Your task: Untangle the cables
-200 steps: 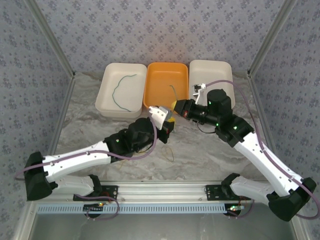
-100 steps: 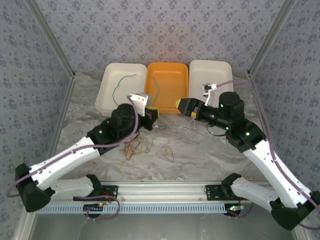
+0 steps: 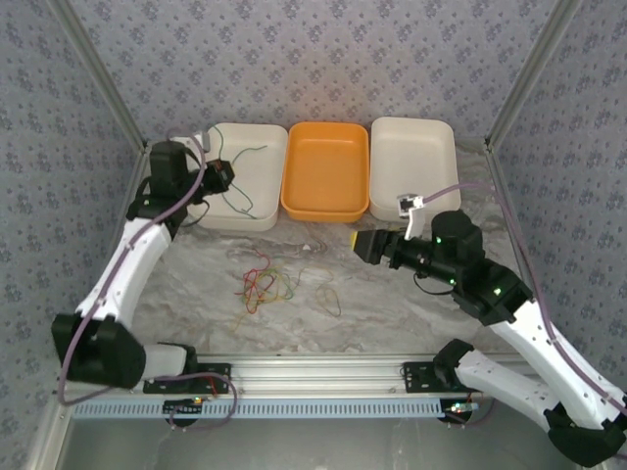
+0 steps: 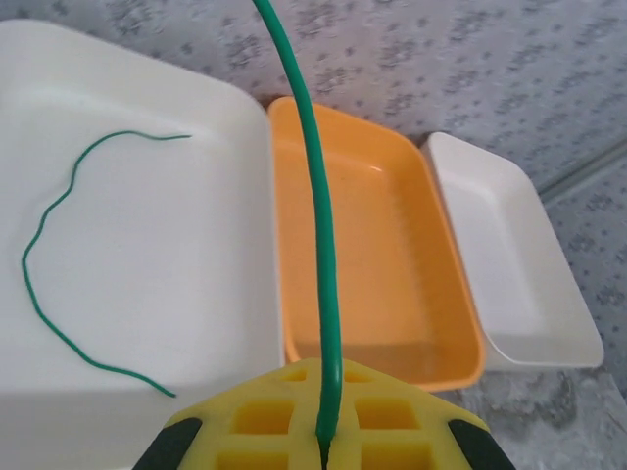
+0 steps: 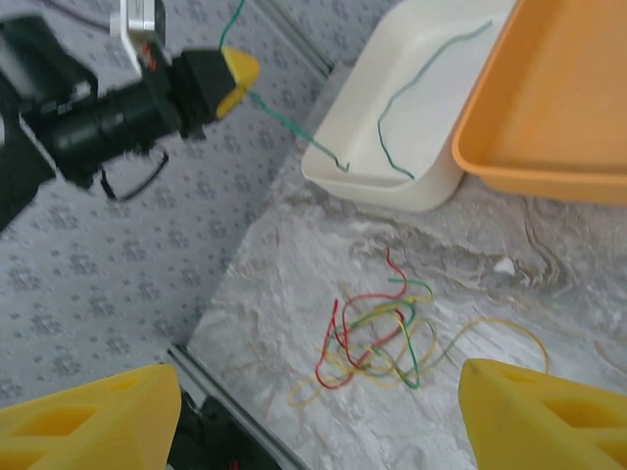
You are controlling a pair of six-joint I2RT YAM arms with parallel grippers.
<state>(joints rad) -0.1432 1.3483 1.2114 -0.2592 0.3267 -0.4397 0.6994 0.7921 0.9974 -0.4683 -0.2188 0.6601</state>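
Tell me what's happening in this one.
The left gripper is shut on a green cable, holding it above the left white tray, where a second green cable already lies. A tangle of red, green and yellow cables sits on the table. The right gripper hovers open to its right, holding nothing.

Red/grn/yel cables [image 3: 266, 286] tangled on table [image 3: 392, 304]; grn cable [image 4: 24, 262] in wht tray [image 4: 147, 294].

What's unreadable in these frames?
- Left wrist: the green cable in the left gripper runs off the top edge, far end cut off.
- Top external: the tangle is too small to count strands or read crossings.
- Right wrist: the tangle is blurred; fingers of the right gripper are cut off by the bottom edge.
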